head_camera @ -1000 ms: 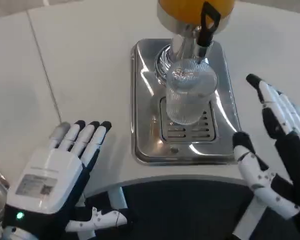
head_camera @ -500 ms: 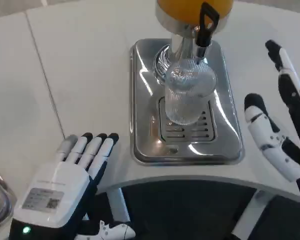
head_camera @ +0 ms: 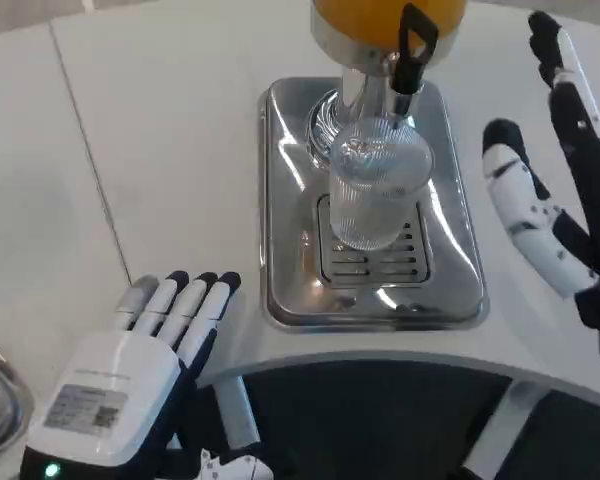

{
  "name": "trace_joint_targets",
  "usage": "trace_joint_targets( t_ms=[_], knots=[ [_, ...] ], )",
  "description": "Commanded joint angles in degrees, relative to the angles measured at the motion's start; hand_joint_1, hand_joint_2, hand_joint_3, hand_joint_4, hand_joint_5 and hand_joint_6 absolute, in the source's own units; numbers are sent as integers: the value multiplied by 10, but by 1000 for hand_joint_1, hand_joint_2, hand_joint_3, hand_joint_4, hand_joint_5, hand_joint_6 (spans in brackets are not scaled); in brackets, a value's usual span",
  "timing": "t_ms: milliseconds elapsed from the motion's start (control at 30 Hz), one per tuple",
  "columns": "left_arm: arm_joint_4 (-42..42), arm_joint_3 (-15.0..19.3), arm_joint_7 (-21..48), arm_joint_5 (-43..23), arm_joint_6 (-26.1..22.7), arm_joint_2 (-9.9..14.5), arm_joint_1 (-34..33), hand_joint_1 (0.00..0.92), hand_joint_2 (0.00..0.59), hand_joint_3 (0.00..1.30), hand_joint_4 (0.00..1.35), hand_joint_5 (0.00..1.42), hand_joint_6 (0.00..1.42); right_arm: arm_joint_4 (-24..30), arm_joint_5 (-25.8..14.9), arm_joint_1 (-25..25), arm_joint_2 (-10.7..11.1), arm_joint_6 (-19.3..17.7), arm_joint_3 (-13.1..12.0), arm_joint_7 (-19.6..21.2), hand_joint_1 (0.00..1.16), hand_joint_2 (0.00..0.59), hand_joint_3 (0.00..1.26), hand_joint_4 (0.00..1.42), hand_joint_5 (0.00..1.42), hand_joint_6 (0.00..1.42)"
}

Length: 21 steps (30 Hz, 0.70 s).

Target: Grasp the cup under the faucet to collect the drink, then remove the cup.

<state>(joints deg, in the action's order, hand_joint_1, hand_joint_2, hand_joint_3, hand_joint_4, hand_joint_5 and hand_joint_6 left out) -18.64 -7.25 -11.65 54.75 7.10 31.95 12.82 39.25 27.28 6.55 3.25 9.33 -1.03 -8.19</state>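
Not grabbed anything yet: cup (head_camera: 378, 193) sits empty under the faucet (head_camera: 405, 60), my right hand (head_camera: 560, 190) spread at its 3 o'clock, left hand (head_camera: 140, 370) flat, holding nothing.

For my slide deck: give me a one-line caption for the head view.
Open right hand poised beside the ribbed clear cup on the dispenser's steel drip tray; left hand hovers near the table edge.

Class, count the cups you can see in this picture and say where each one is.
1. The cup, clear and ribbed, stands on the drip tray under the faucet. No robot hand touches it. Nothing suggests another is hidden.
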Motion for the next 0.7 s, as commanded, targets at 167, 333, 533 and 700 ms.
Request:
trace_joint_targets(
  t_ms=[167, 333, 533, 700],
  knots=[
    [-2, 5, -15, 5, 10, -7, 4, 0, 74, 0, 0, 0, 0, -43, -35, 64, 4, -10, 9, 21, 320, 563, 0, 0, 0, 0],
    [-1, 10, -22, 2, 14, -9, 2, 0, 75, 0, 0, 0, 0, -57, -51, 99, 3, -11, 18, 29, 325, 560, 0, 0, 0, 0],
    [2, 17, -32, 0, 21, -12, 4, 0, 76, 0, 0, 0, 0, -65, -60, 121, 2, -12, 34, 33, 330, 556, 0, 0, 0, 0],
    [3, 22, -34, -1, 23, -13, 4, 0, 77, 0, 0, 0, 0, -73, -60, 129, -2, -16, 50, 40, 334, 554, 0, 0, 0, 0]
  ],
)
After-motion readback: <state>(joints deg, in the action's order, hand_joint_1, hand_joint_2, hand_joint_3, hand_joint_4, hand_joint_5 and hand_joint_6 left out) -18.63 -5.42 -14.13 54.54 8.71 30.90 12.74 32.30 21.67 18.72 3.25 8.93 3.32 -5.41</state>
